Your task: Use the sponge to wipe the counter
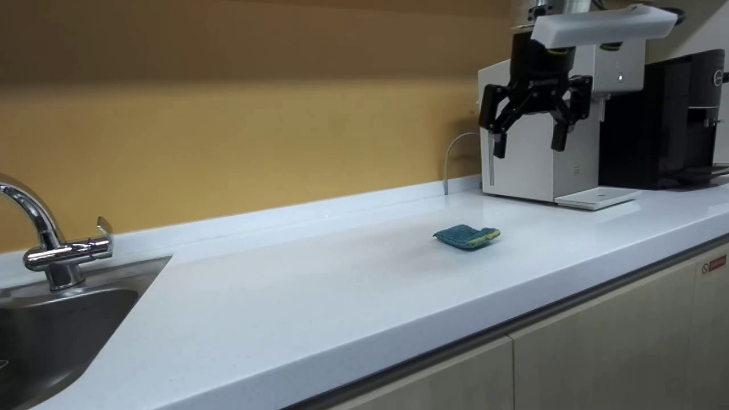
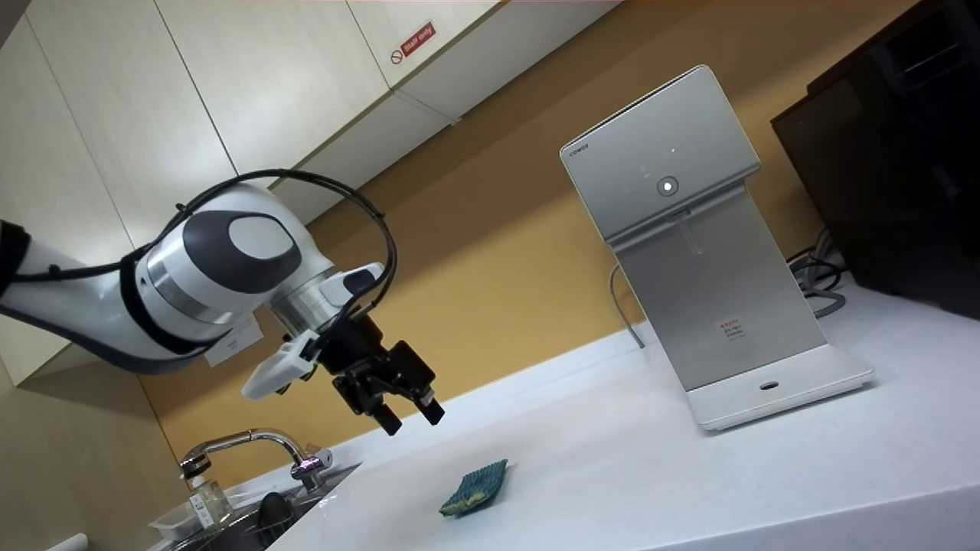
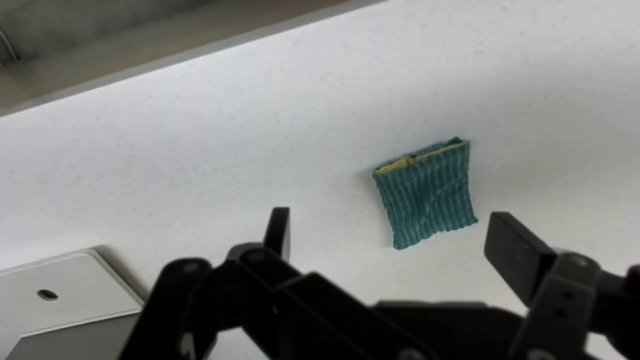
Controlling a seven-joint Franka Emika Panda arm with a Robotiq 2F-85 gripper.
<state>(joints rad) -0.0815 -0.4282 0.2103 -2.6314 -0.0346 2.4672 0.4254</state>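
The sponge [image 1: 466, 237] is a teal, ribbed, squarish pad with a yellow edge. It lies on the white counter [image 1: 319, 290], and its near corner or edge looks slightly raised. It also shows in an exterior view [image 2: 476, 487] and in the wrist view [image 3: 427, 197], where it lies between and beyond the fingertips. My gripper [image 1: 529, 146] is open and empty, pointing down, well above the counter and apart from the sponge. The gripper also shows in an exterior view [image 2: 411, 418] and in the wrist view [image 3: 391, 232], with its fingers wide apart.
A white machine [image 1: 518, 154] with a drip tray [image 3: 65, 295] stands on the counter. A black machine [image 1: 655, 125] stands beside it. A steel sink [image 1: 62, 336] and faucet [image 1: 62, 253] are at the opposite end. Upper cabinets [image 2: 253, 61] hang above. A yellow wall [image 1: 256, 142] backs the counter.
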